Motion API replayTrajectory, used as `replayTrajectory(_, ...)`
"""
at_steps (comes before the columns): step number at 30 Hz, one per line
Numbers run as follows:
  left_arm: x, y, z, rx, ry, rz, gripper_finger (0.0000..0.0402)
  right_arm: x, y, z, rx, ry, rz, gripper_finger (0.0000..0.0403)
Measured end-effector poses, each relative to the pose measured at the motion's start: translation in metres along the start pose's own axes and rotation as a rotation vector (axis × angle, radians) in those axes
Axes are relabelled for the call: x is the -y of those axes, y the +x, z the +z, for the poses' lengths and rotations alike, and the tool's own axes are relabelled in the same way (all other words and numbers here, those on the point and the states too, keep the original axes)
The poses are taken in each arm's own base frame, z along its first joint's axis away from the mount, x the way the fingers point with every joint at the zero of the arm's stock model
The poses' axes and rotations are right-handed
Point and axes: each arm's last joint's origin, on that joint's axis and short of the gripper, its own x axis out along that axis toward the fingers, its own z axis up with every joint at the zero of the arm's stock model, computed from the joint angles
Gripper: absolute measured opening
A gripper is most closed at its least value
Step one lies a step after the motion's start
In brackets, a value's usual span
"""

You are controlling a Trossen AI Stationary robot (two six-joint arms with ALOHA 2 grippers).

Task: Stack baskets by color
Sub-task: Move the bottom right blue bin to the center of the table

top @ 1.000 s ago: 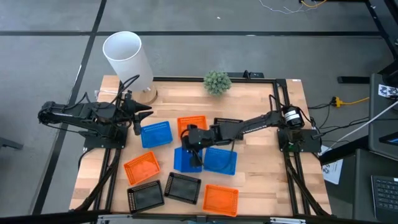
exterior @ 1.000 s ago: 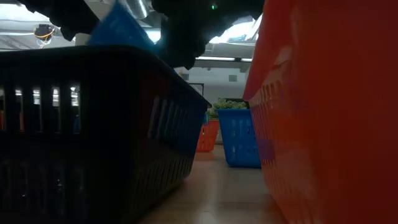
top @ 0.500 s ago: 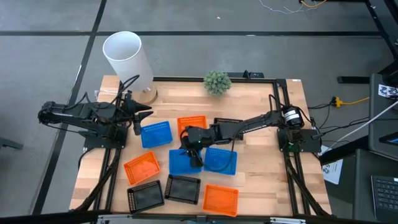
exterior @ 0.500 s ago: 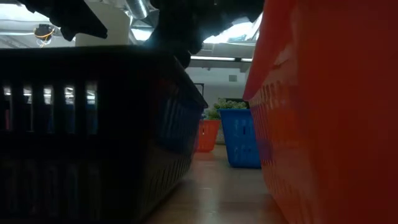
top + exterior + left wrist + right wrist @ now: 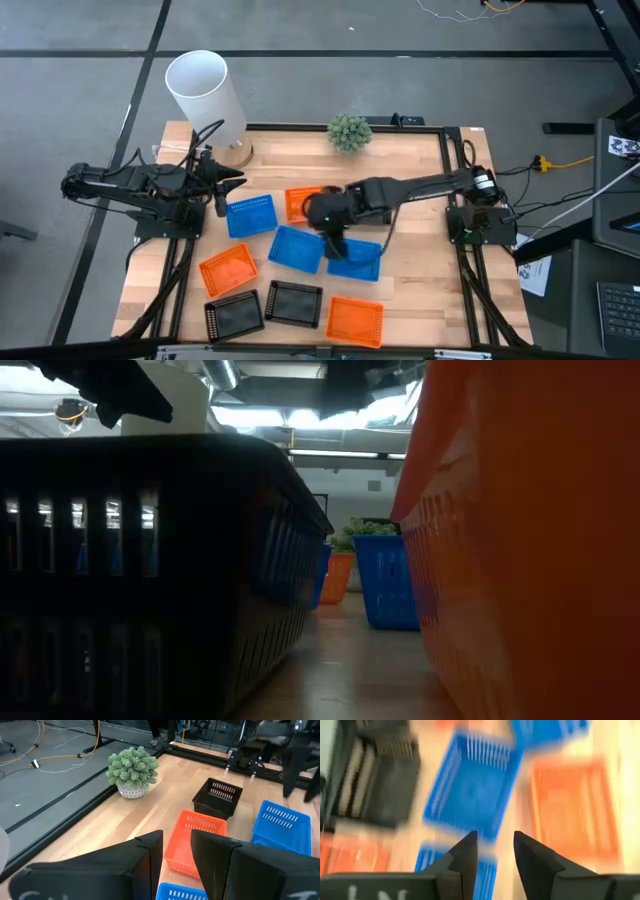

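Note:
My right gripper (image 5: 332, 240) (image 5: 495, 847) hangs open above two blue baskets lying flat side by side on the table: one (image 5: 297, 248) (image 5: 470, 790) ahead of its fingers, one (image 5: 360, 262) under them. A third blue basket (image 5: 250, 215) lies farther left. One orange basket (image 5: 300, 203) sits half under the right arm; two more (image 5: 228, 268) (image 5: 355, 320) lie nearer the front. Two black baskets (image 5: 233, 315) (image 5: 295, 302) sit at the front, and a third (image 5: 218, 797) shows in the left wrist view. My left gripper (image 5: 228, 185) (image 5: 177, 855) waits open at the table's left.
A tall white cylinder (image 5: 205, 95) stands at the far left corner and a small green plant (image 5: 349, 131) at the far edge. A dark frame (image 5: 455, 190) borders the table. Bare wood shows toward the far right.
My right gripper has let go of the blue basket that it held tipped up; that basket now lies flat on the table, turned a little, beside the other blue one. The gripper has risen and drawn back toward the table's right.

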Motion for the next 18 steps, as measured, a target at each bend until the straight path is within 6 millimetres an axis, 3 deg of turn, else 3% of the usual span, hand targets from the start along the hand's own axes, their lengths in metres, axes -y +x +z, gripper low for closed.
replayTrajectory(6, 0.0, 0.0, 0.0, 0.0, 0.0, 0.0, 0.0092, -0.021, 0.002, -0.048, -0.3, -0.005, -0.138, 0.0121)
replayTrajectory(11, 0.0, 0.0, 0.0, 0.0, 0.001, 0.0, 0.0092, -0.038, 0.014, -0.083, -0.38, 0.105, -0.175, 0.0121)
replayTrajectory(14, 0.0, 0.0, 0.0, 0.0, 0.0, 0.0, 0.0092, -0.05, 0.013, -0.086, -0.316, 0.106, -0.142, 0.0121)
replayTrajectory(18, 0.0, 0.0, 0.0, 0.004, -0.013, -0.001, 0.0092, -0.064, 0.012, -0.073, -0.169, 0.069, -0.076, 0.0121)
